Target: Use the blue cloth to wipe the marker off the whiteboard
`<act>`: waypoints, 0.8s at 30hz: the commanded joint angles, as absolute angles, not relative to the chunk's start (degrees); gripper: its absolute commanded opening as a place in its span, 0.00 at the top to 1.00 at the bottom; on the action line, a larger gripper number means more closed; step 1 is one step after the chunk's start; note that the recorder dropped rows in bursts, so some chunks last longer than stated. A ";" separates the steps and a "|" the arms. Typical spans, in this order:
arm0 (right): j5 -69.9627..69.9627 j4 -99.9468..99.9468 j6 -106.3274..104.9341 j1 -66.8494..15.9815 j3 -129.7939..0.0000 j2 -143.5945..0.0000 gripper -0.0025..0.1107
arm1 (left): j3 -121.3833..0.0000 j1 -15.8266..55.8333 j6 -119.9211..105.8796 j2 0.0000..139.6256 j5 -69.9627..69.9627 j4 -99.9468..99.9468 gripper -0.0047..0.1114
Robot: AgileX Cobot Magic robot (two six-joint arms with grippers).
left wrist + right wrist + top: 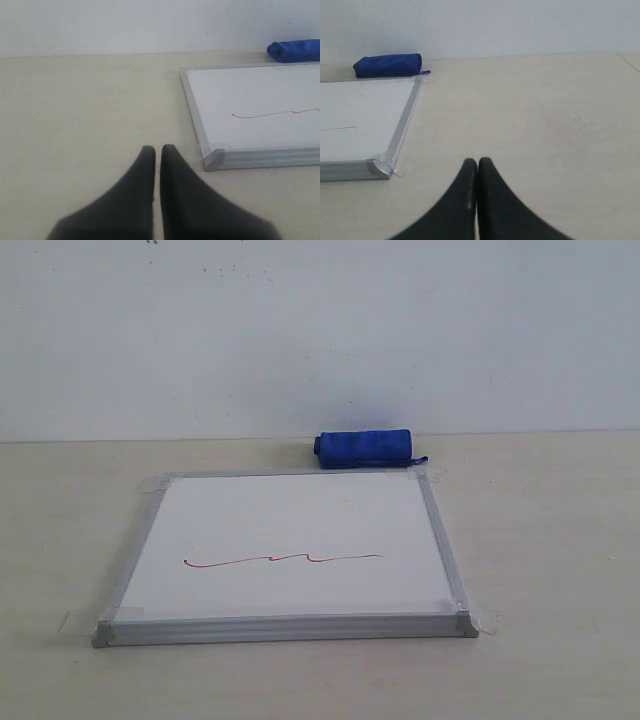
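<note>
The whiteboard (290, 530) lies flat on the table with its silver frame and taped corners. A thin red wavy marker line (283, 560) crosses its near half. The rolled blue cloth (365, 448) rests on the table just behind the board's far right corner, touching nothing else. Neither gripper shows in the exterior view. My left gripper (158, 148) is shut and empty over bare table, off the board's (260, 110) near left corner; the marker line (275, 114) and blue cloth (295, 50) show there. My right gripper (477, 161) is shut and empty, beside the board's (365, 120) right side, the cloth (388, 65) far beyond.
A pale wall (320, 330) rises right behind the cloth. Beige tabletop (550, 540) spreads to both sides of the board and in front of it. Clear tape tabs (404, 166) stick out at the board's corners.
</note>
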State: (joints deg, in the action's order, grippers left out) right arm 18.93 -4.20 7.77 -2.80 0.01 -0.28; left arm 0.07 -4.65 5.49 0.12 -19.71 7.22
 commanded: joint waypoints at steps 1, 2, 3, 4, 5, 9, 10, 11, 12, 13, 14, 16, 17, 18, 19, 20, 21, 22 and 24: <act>18.44 -4.67 7.74 -2.35 0.00 0.00 0.98 | 0.00 -4.36 5.44 0.00 -19.39 6.79 0.93; 18.44 -4.67 7.74 -2.35 0.00 0.00 0.98 | 0.00 -4.36 5.44 0.00 -19.39 6.79 0.93; 18.44 -4.67 7.74 -2.35 0.00 0.00 0.98 | 0.00 -4.36 5.44 0.00 -19.39 6.79 0.93; 18.44 -4.67 7.74 -2.35 0.00 0.00 0.98 | 0.00 -4.36 5.44 0.00 -19.39 6.79 0.93; 18.44 -4.67 7.74 -2.35 0.00 0.00 0.98 | 0.00 -4.36 5.44 0.00 -19.39 6.79 0.93; 16.92 -4.67 7.74 -2.35 0.00 0.00 0.98 | 0.00 -4.36 5.44 0.00 -19.39 6.79 0.93; 15.82 -4.67 7.74 -2.35 0.00 0.00 0.98 | 0.00 -4.36 5.44 0.00 -19.39 6.79 0.93; 14.17 -4.67 7.74 -2.35 0.00 0.00 0.98 | 0.00 -4.36 5.44 0.00 -19.39 6.79 0.93; 11.84 -4.67 7.74 -2.35 0.00 0.00 0.98 | 0.00 -4.36 5.44 0.00 -19.39 6.79 0.93; 8.96 -4.67 7.74 -2.35 0.00 0.00 0.98 | 0.00 -4.36 5.44 0.00 -19.39 6.79 0.93; 6.28 -4.67 7.74 -2.35 0.00 0.00 0.98 | 0.00 -4.36 5.44 0.00 -19.39 6.79 0.93; -1.04 -4.67 8.31 -2.35 0.00 0.00 0.98 | 0.00 -4.36 5.44 0.00 -19.39 6.79 0.93; -3.97 -4.67 8.45 -2.35 0.00 0.00 0.98 | 0.00 -4.36 5.44 0.00 -19.39 6.79 0.93; -7.40 -4.67 8.45 -2.35 0.00 0.00 0.98 | 0.00 -4.36 5.44 0.00 -19.39 6.79 0.93; -10.34 -4.67 8.45 -2.35 0.00 0.00 0.98 | 0.00 -4.36 5.44 0.00 -19.39 6.79 0.93; -12.71 -4.67 8.45 -2.35 0.00 0.00 0.98 | 0.00 -4.36 5.44 0.00 -19.39 6.79 0.93; -14.61 -4.67 8.45 -2.35 0.00 0.00 0.98 | 0.00 -4.36 5.44 0.00 -19.39 6.79 0.93; -16.17 -4.67 8.45 -2.35 0.00 0.00 0.98 | 0.00 -4.36 5.44 0.00 -19.39 6.79 0.93; -18.34 -4.67 8.45 -2.35 0.00 0.00 0.98 | 0.00 -4.36 5.44 0.00 -19.39 6.79 0.93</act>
